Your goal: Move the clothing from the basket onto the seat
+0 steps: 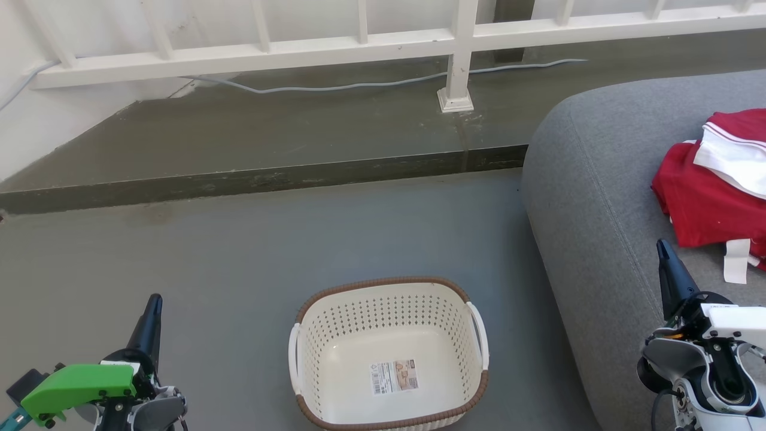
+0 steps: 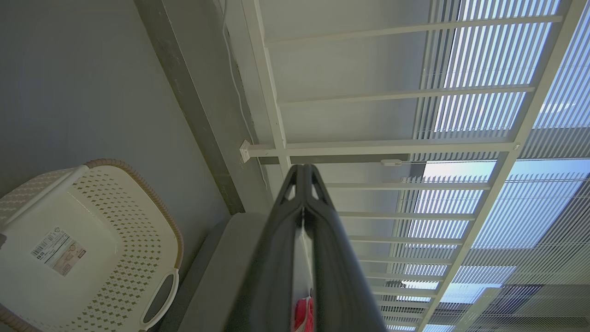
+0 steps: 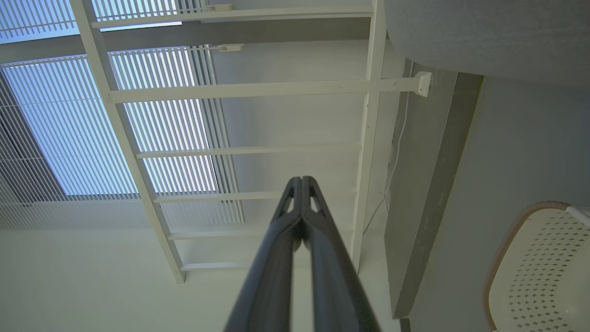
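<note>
The cream basket (image 1: 335, 395) with a brown rim stands on the floor in front of me, holding only a paper label. Red clothing (image 1: 706, 203) with white trim and a white tag lies piled on the grey seat (image 1: 598, 197) at the right. My left gripper (image 1: 154, 299) is low at the left of the basket, fingers pressed together and holding nothing. Over the seat's front edge, below the clothing, my right gripper (image 1: 661, 245) is shut and holds nothing. In the wrist views each gripper's tips meet, the left gripper (image 2: 303, 168) and the right gripper (image 3: 302, 179).
A raised dark step (image 1: 257, 179) runs across behind the basket, with a white railing (image 1: 455, 54) and a pale cable (image 1: 359, 85) on it. Grey floor (image 1: 179, 257) lies between the basket and the step. The basket (image 2: 115, 240) also sits at the left wrist view's lower left.
</note>
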Robot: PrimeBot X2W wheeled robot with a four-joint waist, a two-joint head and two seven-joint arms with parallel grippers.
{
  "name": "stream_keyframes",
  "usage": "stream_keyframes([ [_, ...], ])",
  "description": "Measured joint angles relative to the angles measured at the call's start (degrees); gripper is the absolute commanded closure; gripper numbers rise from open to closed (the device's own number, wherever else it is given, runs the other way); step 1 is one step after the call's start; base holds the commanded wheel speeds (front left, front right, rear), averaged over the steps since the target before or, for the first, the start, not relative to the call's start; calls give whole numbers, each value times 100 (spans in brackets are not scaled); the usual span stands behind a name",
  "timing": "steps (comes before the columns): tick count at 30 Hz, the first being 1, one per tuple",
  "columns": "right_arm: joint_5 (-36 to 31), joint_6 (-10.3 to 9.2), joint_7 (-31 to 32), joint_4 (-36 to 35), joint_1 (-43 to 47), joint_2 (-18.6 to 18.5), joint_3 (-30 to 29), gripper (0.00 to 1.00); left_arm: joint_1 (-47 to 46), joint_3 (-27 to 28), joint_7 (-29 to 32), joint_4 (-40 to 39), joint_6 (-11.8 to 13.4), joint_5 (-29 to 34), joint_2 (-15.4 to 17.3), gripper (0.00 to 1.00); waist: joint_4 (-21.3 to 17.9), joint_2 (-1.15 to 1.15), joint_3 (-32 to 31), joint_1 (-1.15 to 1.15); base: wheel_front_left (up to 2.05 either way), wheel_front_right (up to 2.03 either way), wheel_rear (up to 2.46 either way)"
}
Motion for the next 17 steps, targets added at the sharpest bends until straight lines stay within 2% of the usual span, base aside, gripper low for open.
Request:
stream_keyframes([
  [17, 0, 0, 0, 0, -1, 3, -2, 100, -2, 10, 0, 7, -1, 0, -2, 100, 0, 0, 0, 0, 0, 0, 0],
])
